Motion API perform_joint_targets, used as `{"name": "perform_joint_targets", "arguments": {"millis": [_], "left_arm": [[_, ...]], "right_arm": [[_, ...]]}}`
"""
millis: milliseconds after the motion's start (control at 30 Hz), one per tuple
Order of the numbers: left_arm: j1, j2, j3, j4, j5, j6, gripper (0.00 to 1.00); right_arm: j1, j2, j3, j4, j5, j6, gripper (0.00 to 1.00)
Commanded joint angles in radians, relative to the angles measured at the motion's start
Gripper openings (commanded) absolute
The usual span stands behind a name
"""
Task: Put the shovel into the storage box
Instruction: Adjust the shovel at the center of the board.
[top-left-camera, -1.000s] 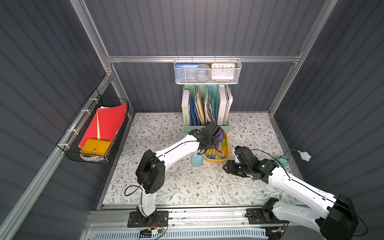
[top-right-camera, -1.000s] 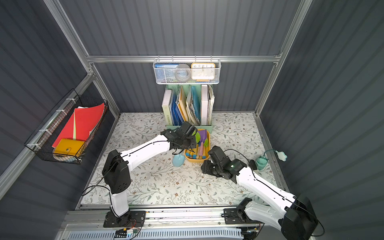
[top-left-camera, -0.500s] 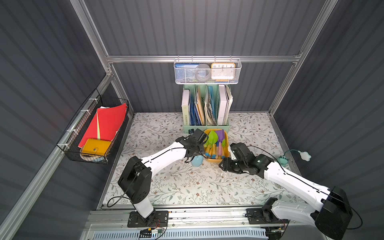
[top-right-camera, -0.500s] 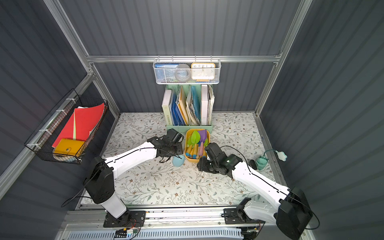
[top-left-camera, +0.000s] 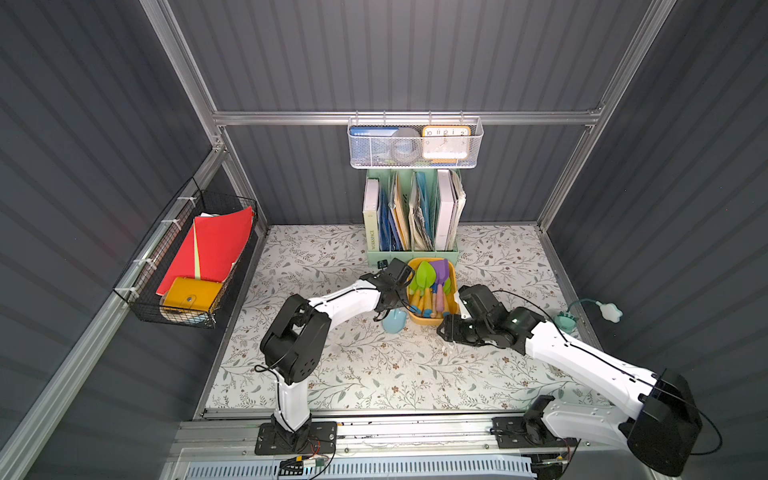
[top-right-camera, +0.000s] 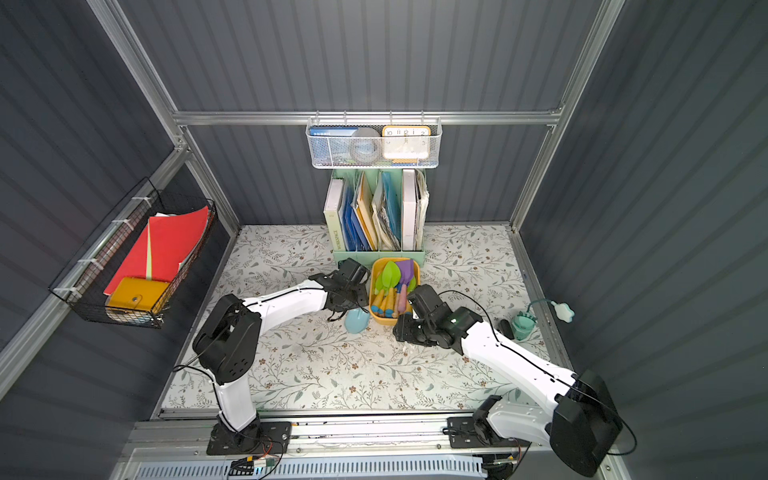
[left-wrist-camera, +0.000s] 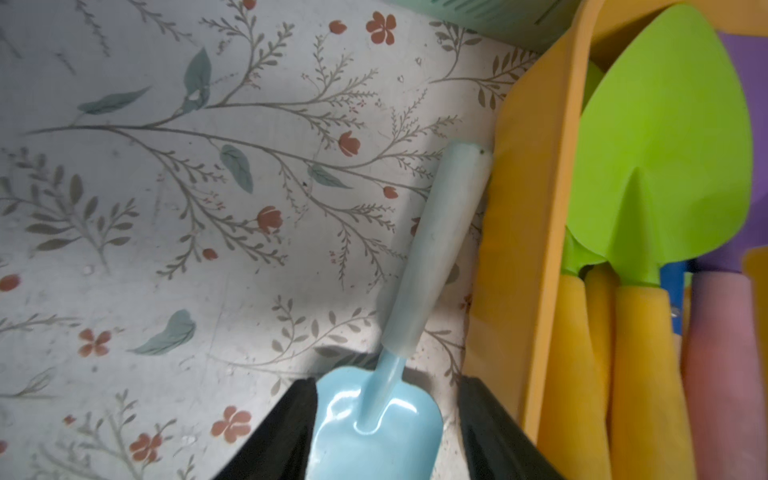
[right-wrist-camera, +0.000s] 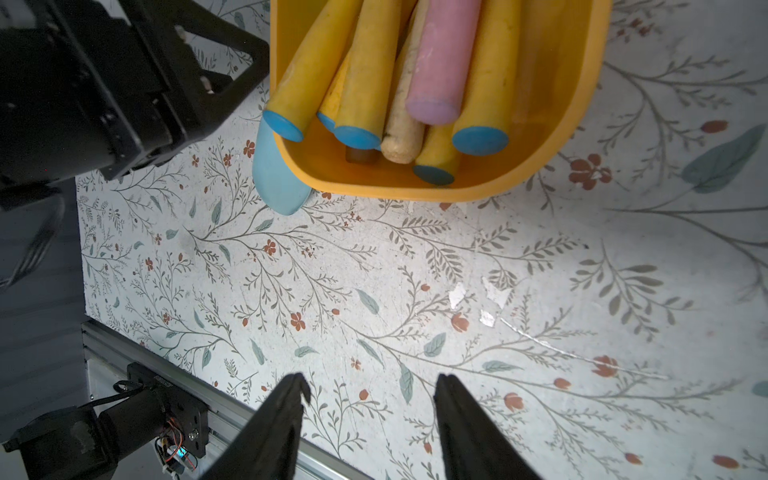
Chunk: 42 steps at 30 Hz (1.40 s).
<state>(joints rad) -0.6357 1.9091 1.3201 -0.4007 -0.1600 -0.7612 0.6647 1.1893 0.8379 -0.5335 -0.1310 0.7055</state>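
Shovel (left-wrist-camera: 432, 249) on table (left-wrist-camera: 166, 208) beside storage box (left-wrist-camera: 536, 166) | left tool (left-wrist-camera: 386, 383) parted astride it | right tool (right-wrist-camera: 372, 380) parted, empty

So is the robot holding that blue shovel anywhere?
Nothing is held. The left gripper is open around the blade of the blue shovel; the right gripper is open and empty.

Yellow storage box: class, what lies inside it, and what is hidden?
Inside the storage box: a green shovel, a purple shovel, a pink handle, yellow handles. Its floor is mostly covered.
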Motion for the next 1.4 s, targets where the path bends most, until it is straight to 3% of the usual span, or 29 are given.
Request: {"name": "perform_joint_targets", "arguments": {"millis": [0, 600, 1367], "left_arm": [[0.007, 0.036, 0.036, 0.011, 0.007, 0.034, 0.61], [0.043, 0.141, 0.080, -0.006, -0.040, 0.038, 0.61], [0.078, -0.037, -0.114, -0.134, -0.212, -0.030, 0.61]], "right_arm": [[0.003, -0.023, 0.000, -0.028, 0.029, -0.006, 0.56], [0.001, -0.026, -0.025, -0.015, 0.034, 0.006, 0.55], [0.001, -0.031, -0.047, 0.010, 0.022, 0.017, 0.55]]}}
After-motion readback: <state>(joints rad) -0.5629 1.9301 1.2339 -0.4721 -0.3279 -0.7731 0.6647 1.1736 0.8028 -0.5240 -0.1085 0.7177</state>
